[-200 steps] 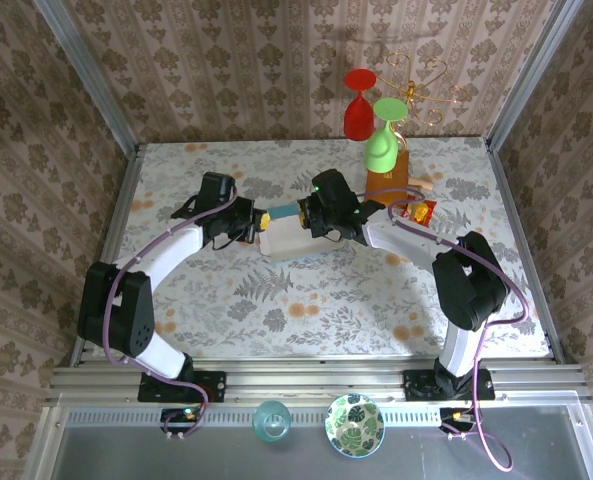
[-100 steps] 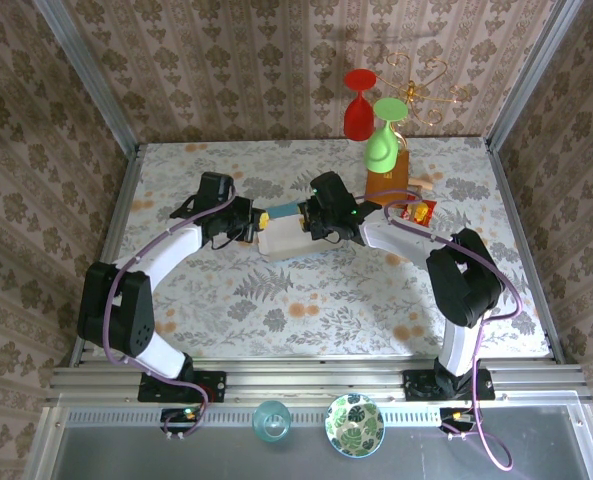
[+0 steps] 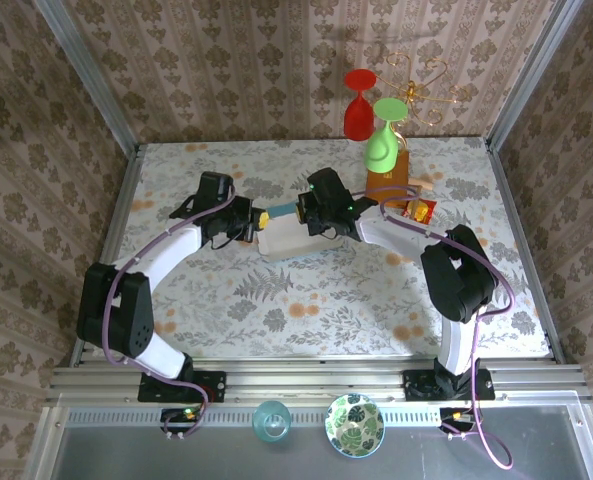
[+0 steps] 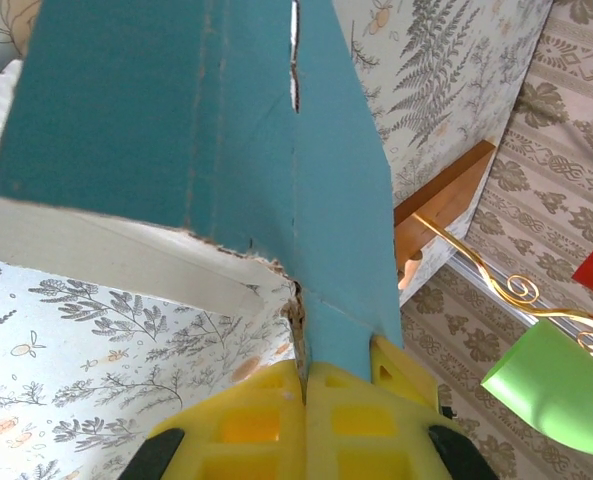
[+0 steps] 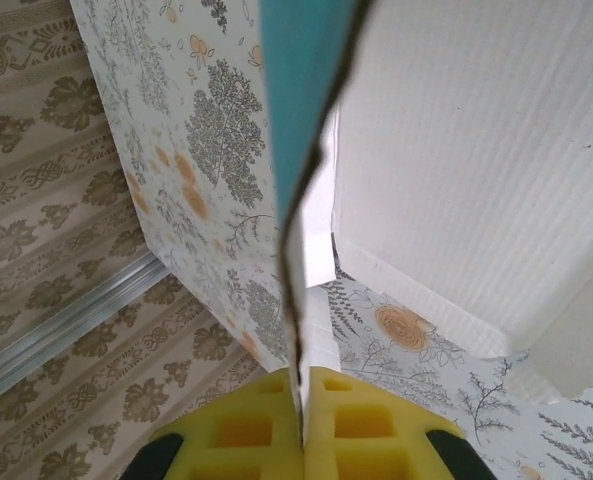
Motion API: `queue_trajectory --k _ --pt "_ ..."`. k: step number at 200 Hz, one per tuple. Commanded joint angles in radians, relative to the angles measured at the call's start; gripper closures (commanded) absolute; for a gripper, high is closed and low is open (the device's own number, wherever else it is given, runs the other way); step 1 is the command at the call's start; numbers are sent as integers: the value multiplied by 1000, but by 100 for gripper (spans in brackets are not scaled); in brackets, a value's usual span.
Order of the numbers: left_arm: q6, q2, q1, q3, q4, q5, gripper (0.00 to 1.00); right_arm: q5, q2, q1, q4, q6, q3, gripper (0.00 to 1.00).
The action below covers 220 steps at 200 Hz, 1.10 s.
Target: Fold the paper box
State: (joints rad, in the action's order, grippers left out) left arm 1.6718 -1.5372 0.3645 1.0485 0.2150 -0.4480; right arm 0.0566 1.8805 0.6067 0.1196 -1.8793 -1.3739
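Two arms meet at the middle of the floral counter [image 3: 376,300], where the paper box [image 3: 294,243] lies half formed between them, its white inside turned up and a sky-blue flap raised along its far side. The right tool [image 3: 302,212] has just closed. A second ago its yellow pads stood a little apart about the flap, and now the right wrist view shows them pressed together on the thin cardboard, which runs up edge-on from between them. Over the same second the right arm has drawn slightly leftward, its elbow leaning in toward the box. The left tool [image 3: 262,216] remains clamped on what appears to be the other end of the same blue strip (its wrist camera shows the blue panel, scored with creases and a short slit, rising straight out of the shut pads [image 4: 246,430], with a ragged edge just above them). With both ends now pinched, the flap looks to be under two-handed control, and the likely next step is to swing it over along its crease onto the white body. The fold is not yet made, and the frayed spot by the left grip could tear if the arms pull apart.
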Motion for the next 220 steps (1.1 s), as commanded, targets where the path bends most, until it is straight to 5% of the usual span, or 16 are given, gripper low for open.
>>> queue_trajectory --k 1,49,144,178,196,220 --pt "-28 47 -13 7 20 0 100 -30 -25 1 75 17 -25 98" --pt "-30 51 -18 0 6 -12 100 -24 -60 -2 99 4 -15 78" --pt "-22 53 -1 8 0 -9 100 -36 -66 0 123 -2 -15 100" --pt "-133 106 -48 79 128 5 64 -40 -119 -9 282 -4 -40 100" --pt "-204 145 -109 110 209 2 55 -13 -156 -14 384 -10 -50 100" --pt "-258 172 -183 101 255 -15 54 27 -207 -11 572 -12 -94 100"
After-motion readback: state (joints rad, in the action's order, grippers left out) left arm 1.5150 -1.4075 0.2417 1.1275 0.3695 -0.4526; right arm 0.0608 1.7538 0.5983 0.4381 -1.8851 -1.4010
